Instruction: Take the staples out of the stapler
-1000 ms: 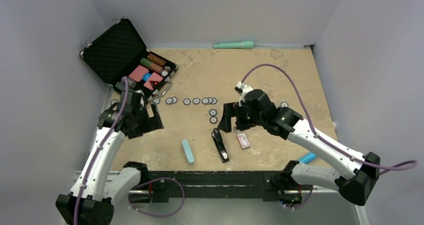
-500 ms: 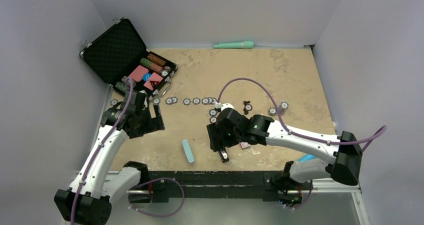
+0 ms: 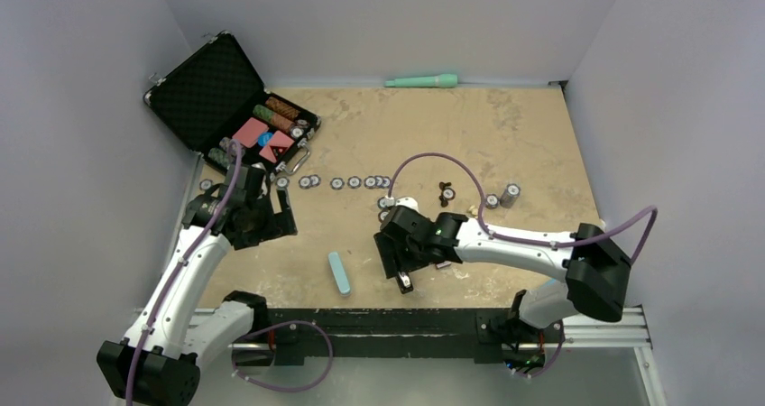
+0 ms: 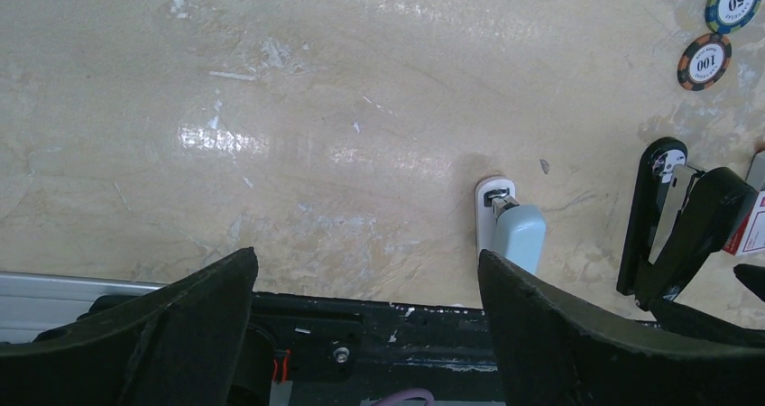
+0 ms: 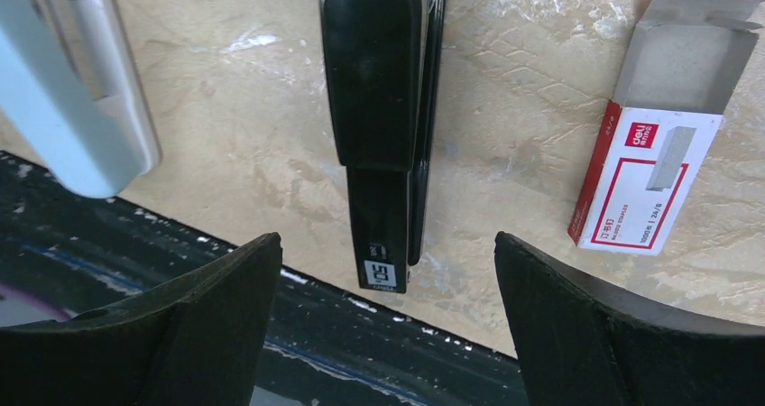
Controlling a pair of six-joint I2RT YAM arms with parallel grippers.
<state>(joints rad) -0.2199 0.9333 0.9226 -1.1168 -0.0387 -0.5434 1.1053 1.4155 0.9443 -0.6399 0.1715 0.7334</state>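
Tan, scuffed tabletop between grey walls, and your stapler (image 3: 405,280) lies flat close to the near edge, one end pointing at the black rail. Progress check: as far as I can judge, you're right at the start. No loose strip of staples shows anywhere on the table, so they look to be inside, and nothing has been pulled out. From the right wrist view the stapler (image 5: 379,108) looks shut, though the left wrist view hints at a slight gap at its silvery front (image 4: 672,226); I can't tell for certain. Opening it and getting the strip out is all ahead of you.

Now the right gripper (image 3: 397,254): it hangs directly over the stapler with its jaws spread wide. In the wrist view the right gripper (image 5: 383,244) straddles the black body, one finger to each side, with bare table visible between each finger and the stapler, so no contact and no grip yet. The labelled end of the stapler sits just about midway between the tips.

A pale blue stapler (image 5: 72,90) lies beside it on one side and a red-and-white box (image 5: 645,185) on the other, both outside the jaws.

Your left gripper (image 3: 271,216) is well apart, off to the left, also spread and holding nothing.
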